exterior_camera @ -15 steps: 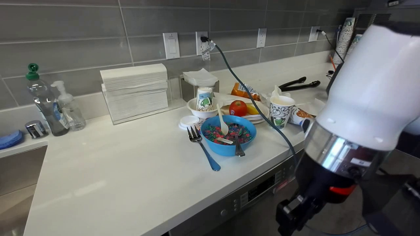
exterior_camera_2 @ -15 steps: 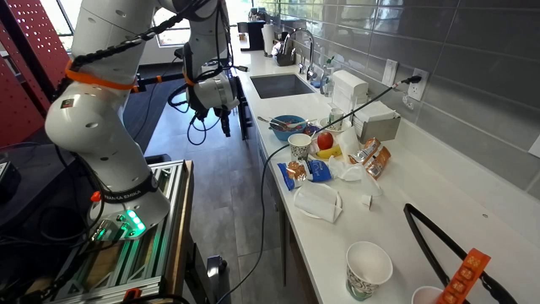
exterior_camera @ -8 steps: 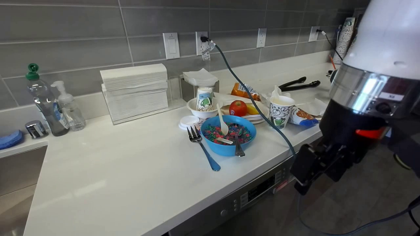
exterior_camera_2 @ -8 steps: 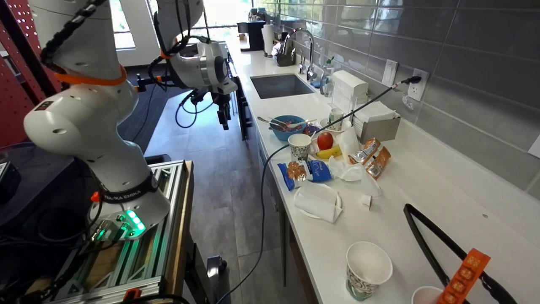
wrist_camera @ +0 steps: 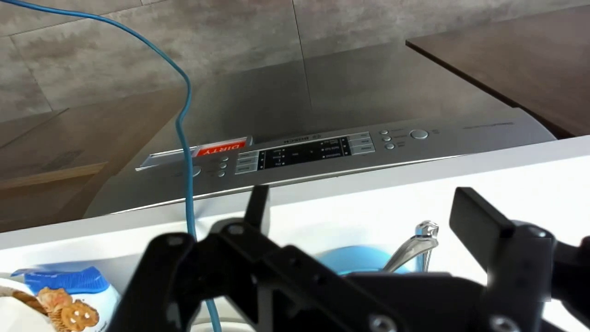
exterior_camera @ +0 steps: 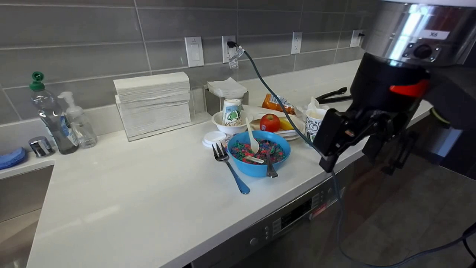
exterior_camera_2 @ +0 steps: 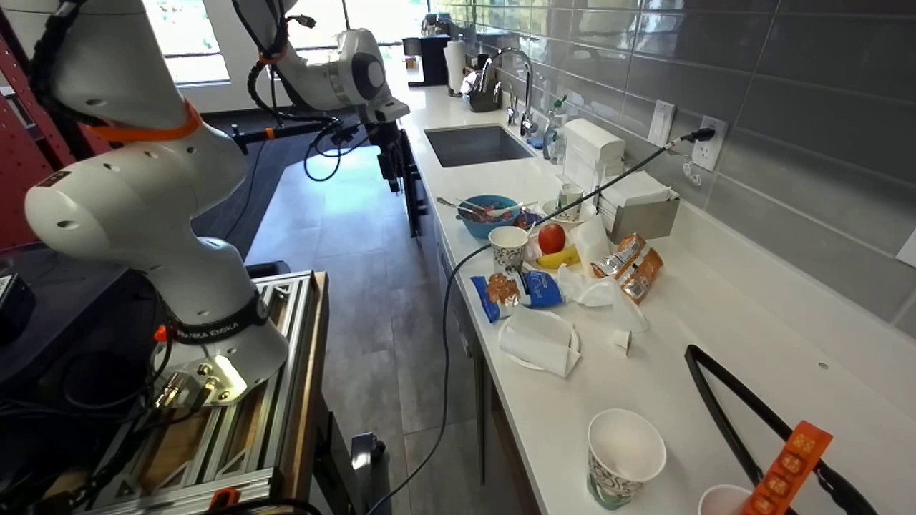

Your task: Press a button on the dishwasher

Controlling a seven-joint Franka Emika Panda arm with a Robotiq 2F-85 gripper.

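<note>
The dishwasher (wrist_camera: 364,87) has a grey metallic front under the counter. Its control strip in the wrist view holds a dark display (wrist_camera: 304,154), silver keys, small round buttons (wrist_camera: 386,138) and a larger round button (wrist_camera: 419,134). A red "DIRTY" label (wrist_camera: 221,147) appears inverted beside the display. In an exterior view the dishwasher (exterior_camera: 238,238) shows partly below the counter edge. My gripper (wrist_camera: 360,193) is open, its fingers wide apart with nothing held. In both exterior views the gripper (exterior_camera: 359,167) (exterior_camera_2: 393,187) hangs near the counter's front edge, apart from the panel and higher than it.
A dark blue-green cable (wrist_camera: 186,115) runs from the wall outlet, over the counter and down across one end of the dishwasher. On the white countertop (exterior_camera: 141,208) stand a blue bowl (exterior_camera: 253,169) with cutlery, a fork (exterior_camera: 232,171), a paper cup (exterior_camera_2: 509,247) and snack bags (exterior_camera_2: 522,286).
My gripper has risen from low in front of the dishwasher to above counter-edge height, and its fingers stand wider apart. The base light has turned from green to pale white.
</note>
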